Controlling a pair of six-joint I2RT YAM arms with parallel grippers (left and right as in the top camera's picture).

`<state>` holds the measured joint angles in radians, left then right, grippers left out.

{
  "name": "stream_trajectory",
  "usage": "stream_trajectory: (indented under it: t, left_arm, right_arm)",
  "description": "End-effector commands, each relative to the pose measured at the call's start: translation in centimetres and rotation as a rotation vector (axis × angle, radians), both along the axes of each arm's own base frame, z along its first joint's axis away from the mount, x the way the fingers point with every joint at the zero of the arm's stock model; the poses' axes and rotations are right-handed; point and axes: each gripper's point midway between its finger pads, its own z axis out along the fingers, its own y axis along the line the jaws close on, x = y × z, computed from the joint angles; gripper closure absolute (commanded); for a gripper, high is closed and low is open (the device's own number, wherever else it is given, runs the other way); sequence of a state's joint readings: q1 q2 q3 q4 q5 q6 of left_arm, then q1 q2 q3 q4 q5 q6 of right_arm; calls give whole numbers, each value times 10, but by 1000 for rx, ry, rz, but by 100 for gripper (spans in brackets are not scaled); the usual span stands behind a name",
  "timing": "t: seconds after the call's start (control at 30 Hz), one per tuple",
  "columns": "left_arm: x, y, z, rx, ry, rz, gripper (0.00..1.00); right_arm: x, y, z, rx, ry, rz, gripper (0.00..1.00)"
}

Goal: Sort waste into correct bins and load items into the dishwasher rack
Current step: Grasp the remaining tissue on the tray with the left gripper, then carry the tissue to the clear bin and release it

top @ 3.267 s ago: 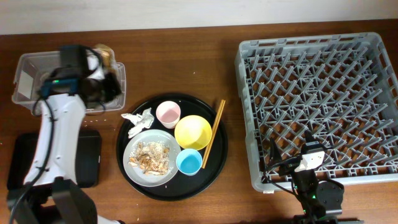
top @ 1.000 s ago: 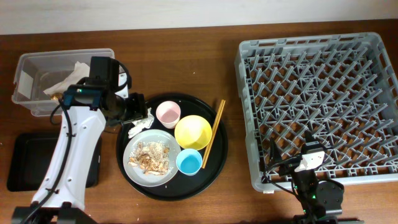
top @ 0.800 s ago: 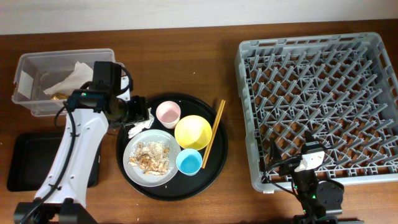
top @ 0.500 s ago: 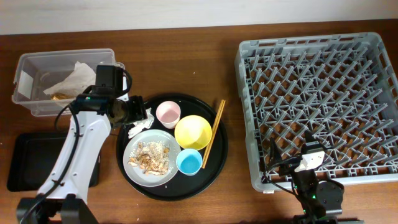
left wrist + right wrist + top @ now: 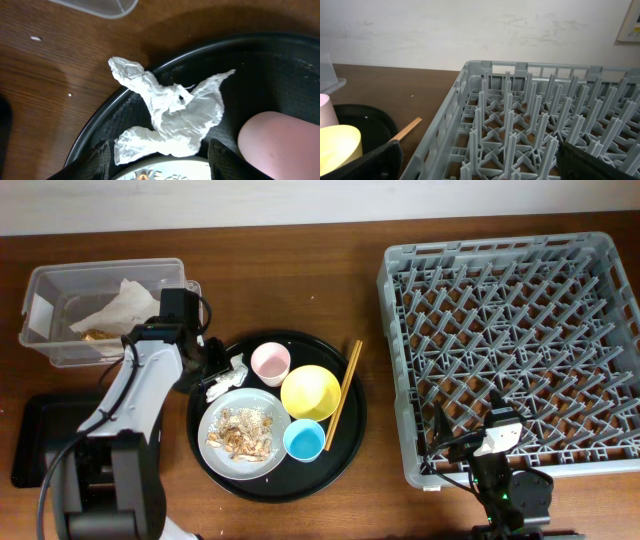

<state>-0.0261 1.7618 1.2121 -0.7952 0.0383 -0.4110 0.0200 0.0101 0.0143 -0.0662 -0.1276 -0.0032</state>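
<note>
Over at the left of the surface [image 5: 300, 280], seen from overhead, the left end effector [image 5: 217, 366] sits low over the crumpled white napkin [image 5: 231, 376], at the rim of the round black tray [image 5: 352, 442]. That tray also carries the pink cup [image 5: 270, 363], yellow bowl [image 5: 309, 392], blue cup [image 5: 303, 440], chopsticks [image 5: 343, 395] and the plate [image 5: 215, 442] of flaky scraps [image 5: 242, 430]. The clear box [image 5: 60, 352] holds white paper; the shallow black tray [image 5: 35, 445] lies below it, and the grey rack [image 5: 510, 350] stands well to the right.

From the left wrist, the jaws stand apart on either side of the napkin (nothing is pinched), which drapes over the tray's edge.

From the right wrist, the right end effector [image 5: 477, 152] gapes wide and empty at the rack's near edge.
</note>
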Motion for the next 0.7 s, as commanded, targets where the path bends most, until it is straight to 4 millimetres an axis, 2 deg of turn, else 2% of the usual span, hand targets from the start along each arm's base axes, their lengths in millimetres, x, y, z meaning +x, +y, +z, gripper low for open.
stream_trajectory:
  t: [0.0, 0.3, 0.43, 0.67]
  left_arm:
    - [-6, -11, -20, -62, 60, 2, 38]
    - [0, -13, -37, -79, 75, 8, 38]
    - [1, -13, -40, -78, 78, 8, 48]
    - [0, -13, -41, -79, 80, 8, 48]
  right_arm:
    - [0, -3, -3, 3, 4, -12, 1]
    - [0, -3, -3, 4, 3, -12, 1]
    - [0, -3, -3, 3, 3, -12, 1]
    - [0, -3, -3, 3, 3, -12, 1]
